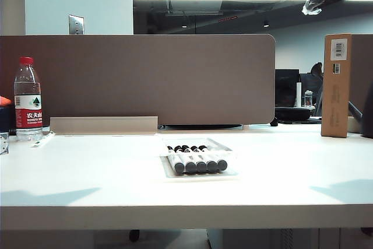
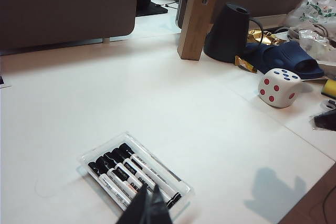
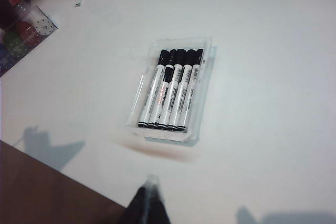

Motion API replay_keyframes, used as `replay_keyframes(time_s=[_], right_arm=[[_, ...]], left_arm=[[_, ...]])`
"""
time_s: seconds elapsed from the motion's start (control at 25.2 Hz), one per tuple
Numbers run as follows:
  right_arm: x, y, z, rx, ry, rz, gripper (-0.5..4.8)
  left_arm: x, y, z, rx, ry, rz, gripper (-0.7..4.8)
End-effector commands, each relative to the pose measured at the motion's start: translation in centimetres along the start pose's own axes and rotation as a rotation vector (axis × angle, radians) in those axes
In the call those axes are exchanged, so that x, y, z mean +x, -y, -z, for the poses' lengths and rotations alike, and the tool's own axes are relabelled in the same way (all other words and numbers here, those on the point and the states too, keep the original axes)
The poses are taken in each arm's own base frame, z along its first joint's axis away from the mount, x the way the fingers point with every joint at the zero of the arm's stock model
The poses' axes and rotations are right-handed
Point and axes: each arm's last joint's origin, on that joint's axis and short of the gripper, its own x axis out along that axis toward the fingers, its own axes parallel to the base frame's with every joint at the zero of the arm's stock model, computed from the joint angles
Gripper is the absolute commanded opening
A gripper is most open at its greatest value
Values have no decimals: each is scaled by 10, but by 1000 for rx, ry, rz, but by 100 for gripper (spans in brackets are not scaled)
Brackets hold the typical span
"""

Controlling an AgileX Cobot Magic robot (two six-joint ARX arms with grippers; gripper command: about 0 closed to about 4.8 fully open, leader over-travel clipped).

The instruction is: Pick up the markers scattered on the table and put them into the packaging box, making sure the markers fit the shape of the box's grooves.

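Black fingertips of your left gripper (image 2: 151,208) and right gripper (image 3: 149,203) were pinched shut, holding nothing, above the table (image 1: 87,167). Beyond them, five markers (image 3: 170,90) lay side by side in the packaging box (image 3: 202,85).
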Motion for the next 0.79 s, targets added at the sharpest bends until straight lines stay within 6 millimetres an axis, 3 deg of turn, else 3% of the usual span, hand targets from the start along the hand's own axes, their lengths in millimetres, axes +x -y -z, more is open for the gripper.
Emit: replay_keyframes(time_s=[0.04, 0.16, 0.44, 0.52, 0.64, 0.79], right_arm=[[-1, -1, -3, -5, 23, -6, -5], [-1, -1, -3, -5, 23, -5, -6], [-1, -1, -3, -5, 22, -5, -5], [-1, -1, -3, -5, 22, -5, -6], [-1, -1, -3, -5, 22, -7, -6], [-1, -1, -3, -5, 22, -5, -6]], left_arm=[[-1, 0, -3, 7, 15, 2, -5], [-1, -3, -3, 153, 12, -106, -5], [-2, -11, 9, 242, -116, -306, -5], [-2, -30, 20, 183, -134, -419, -5], [-13, -60, 37, 106, -95, -413, -5], [-39, -74, 60, 132, 57, -453, -5]])
